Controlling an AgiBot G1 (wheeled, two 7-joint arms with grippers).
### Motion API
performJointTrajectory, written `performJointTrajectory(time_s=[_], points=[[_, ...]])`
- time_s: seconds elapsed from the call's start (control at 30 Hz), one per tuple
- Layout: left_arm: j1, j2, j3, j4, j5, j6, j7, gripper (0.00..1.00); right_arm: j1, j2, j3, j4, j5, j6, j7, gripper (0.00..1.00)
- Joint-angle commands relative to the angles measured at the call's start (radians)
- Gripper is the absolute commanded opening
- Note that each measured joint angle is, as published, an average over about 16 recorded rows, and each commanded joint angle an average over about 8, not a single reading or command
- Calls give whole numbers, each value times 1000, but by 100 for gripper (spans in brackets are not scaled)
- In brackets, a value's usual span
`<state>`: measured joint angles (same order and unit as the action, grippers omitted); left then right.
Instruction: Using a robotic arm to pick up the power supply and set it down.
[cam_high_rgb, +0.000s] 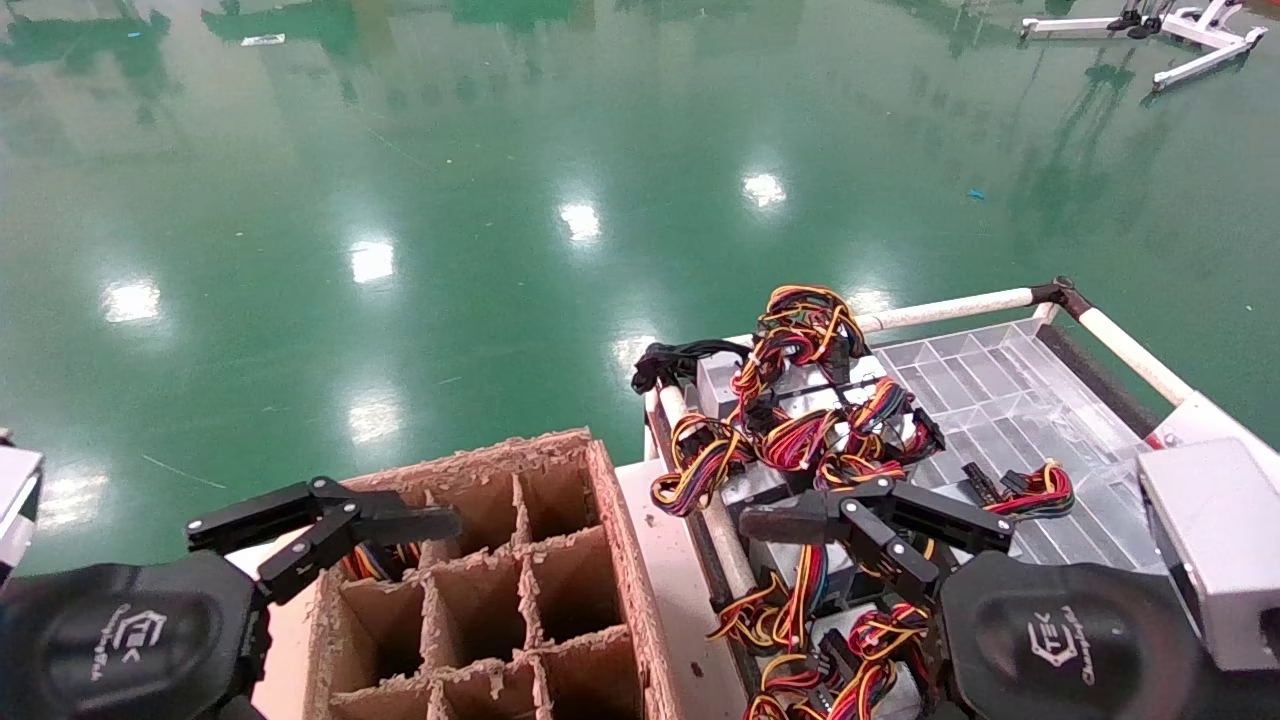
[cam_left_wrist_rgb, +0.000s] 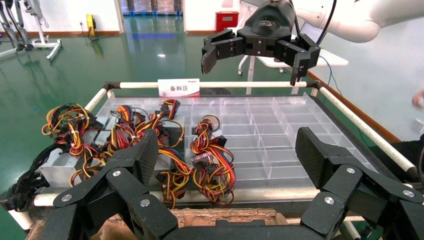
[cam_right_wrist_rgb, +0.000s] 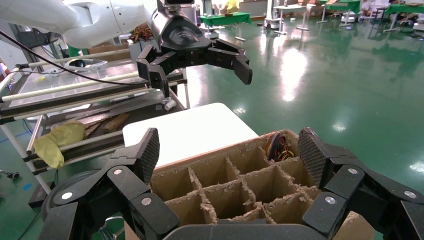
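Several power supplies (cam_high_rgb: 800, 398), silver boxes with red, yellow and black wire bundles, lie piled on the near-left part of a clear compartment tray (cam_high_rgb: 1000, 400). In the left wrist view the same pile (cam_left_wrist_rgb: 60, 167) sits at one end of the tray (cam_left_wrist_rgb: 280, 125). My right gripper (cam_high_rgb: 878, 525) hovers just above the pile, open and holding nothing; its own view shows the pads (cam_right_wrist_rgb: 147, 152) wide apart. My left gripper (cam_high_rgb: 320, 525) hangs open over the far-left corner of a divided cardboard box (cam_high_rgb: 610, 520), where one wire bundle (cam_right_wrist_rgb: 277, 145) fills a corner cell.
The tray rests on a cart with white tube rails (cam_high_rgb: 950, 308) and a small label sign (cam_left_wrist_rgb: 178, 87). A grey metal housing (cam_high_rgb: 1210, 540) stands at the right edge. The box (cam_right_wrist_rgb: 215, 155) sits on a white table (cam_right_wrist_rgb: 190, 130). Green floor lies beyond.
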<state>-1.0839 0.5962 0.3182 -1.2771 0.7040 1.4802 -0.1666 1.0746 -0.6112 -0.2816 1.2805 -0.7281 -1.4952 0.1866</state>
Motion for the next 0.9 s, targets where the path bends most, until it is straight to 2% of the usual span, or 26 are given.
performJointTrajectory(time_s=[0.03, 0.57, 0.73, 0.9], points=[[0, 0, 0, 0, 0, 0, 0, 0, 0, 0, 0, 0, 0, 0, 0, 100], [0, 0, 0, 0, 0, 0, 0, 0, -1, -1, -4, -6, -12, 4, -1, 100], [0, 0, 0, 0, 0, 0, 0, 0, 24, -20, -37, -29, -89, 27, -1, 100], [0, 0, 0, 1, 0, 0, 0, 0, 93, -91, -100, -80, -208, 51, 5, 100]])
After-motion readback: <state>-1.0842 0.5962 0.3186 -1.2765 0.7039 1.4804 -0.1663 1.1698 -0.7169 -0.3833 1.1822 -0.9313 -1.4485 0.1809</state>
